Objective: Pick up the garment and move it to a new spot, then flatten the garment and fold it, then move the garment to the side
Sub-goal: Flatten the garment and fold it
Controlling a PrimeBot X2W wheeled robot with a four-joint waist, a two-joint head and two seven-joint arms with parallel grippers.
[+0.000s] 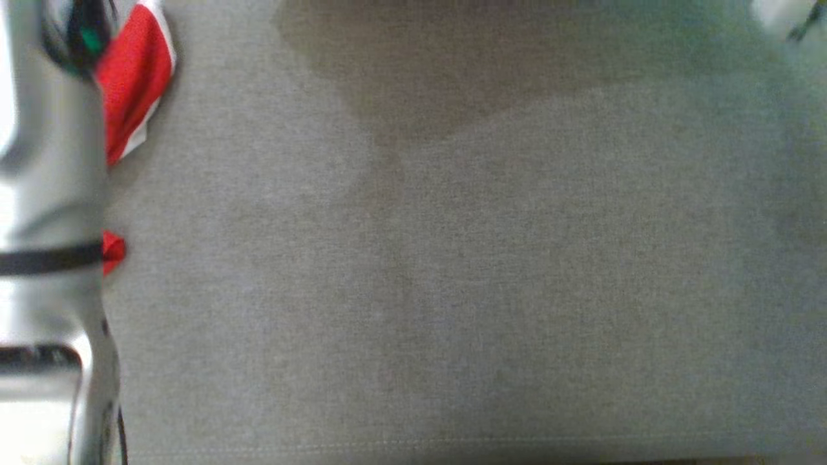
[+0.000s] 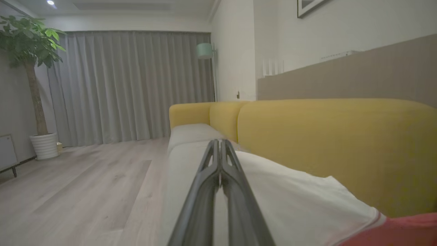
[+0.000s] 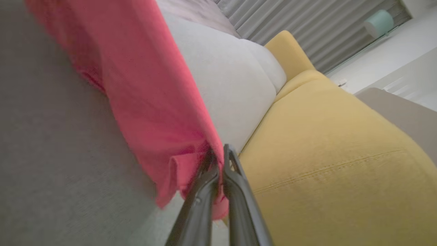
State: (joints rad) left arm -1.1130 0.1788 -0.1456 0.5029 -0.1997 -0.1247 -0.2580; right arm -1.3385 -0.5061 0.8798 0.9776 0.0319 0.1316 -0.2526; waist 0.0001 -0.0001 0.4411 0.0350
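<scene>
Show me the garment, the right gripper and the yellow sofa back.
garment [image 3: 146,102], right wrist view, middle of the red cloth.
right gripper [image 3: 218,150], right wrist view, between its fingertips.
sofa back [image 3: 324,153], right wrist view, yellow cushion face.

My glossy silver forearm [image 1: 52,194] wears a black band [image 1: 48,258]; my left pincer [image 2: 220,141] and right pincer [image 3: 218,150] have slim dark-grey fingers [image 2: 201,194].

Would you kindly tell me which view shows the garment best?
The right wrist view: the garment spreads large and red, pinched by the right pincer. The left wrist view shows a white-and-red part; the head view, small scraps.
</scene>
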